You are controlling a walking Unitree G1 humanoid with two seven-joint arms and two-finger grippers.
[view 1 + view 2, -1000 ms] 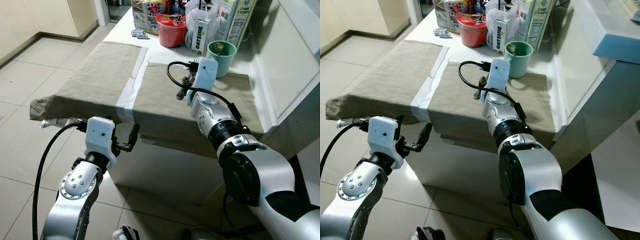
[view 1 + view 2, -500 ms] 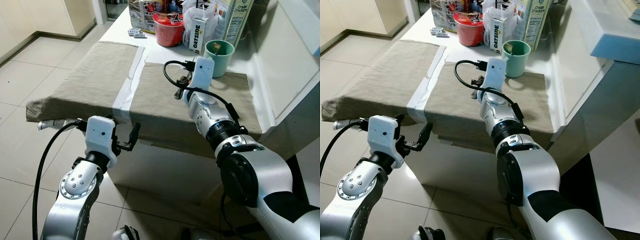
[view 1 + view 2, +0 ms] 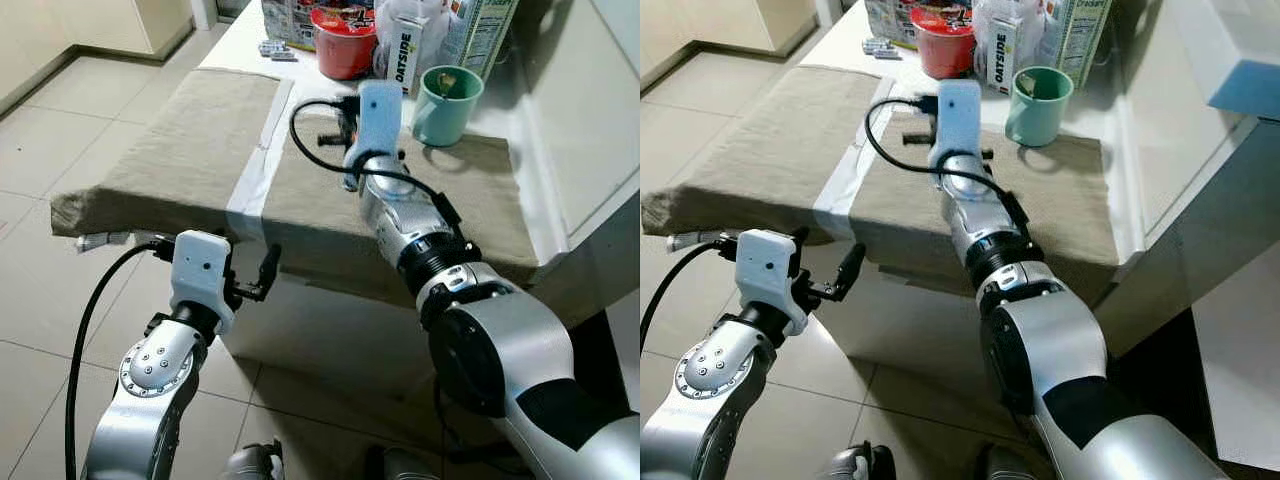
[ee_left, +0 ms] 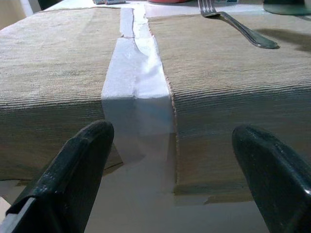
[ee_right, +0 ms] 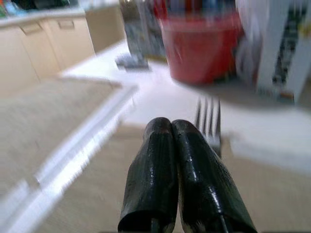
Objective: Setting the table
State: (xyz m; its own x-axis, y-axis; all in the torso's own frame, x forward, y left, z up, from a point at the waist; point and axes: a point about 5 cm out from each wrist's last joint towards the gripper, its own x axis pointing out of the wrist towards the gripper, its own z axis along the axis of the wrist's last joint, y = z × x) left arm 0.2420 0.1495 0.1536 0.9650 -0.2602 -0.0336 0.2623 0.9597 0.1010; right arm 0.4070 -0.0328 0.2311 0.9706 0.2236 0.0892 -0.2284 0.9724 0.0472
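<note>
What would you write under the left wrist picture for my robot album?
Left gripper open before the table edge, facing two tan placemats with a fork lying on one.

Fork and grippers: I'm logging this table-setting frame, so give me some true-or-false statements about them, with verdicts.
1. The fork lies on the right-hand placemat. True.
2. The right gripper has its fingers spread wide. False: they are pressed together.
3. The left gripper is open, facing the table edge. True.
4. The green mug stands on the floor. False: it stands on the table, at the placemat's far edge.
</note>
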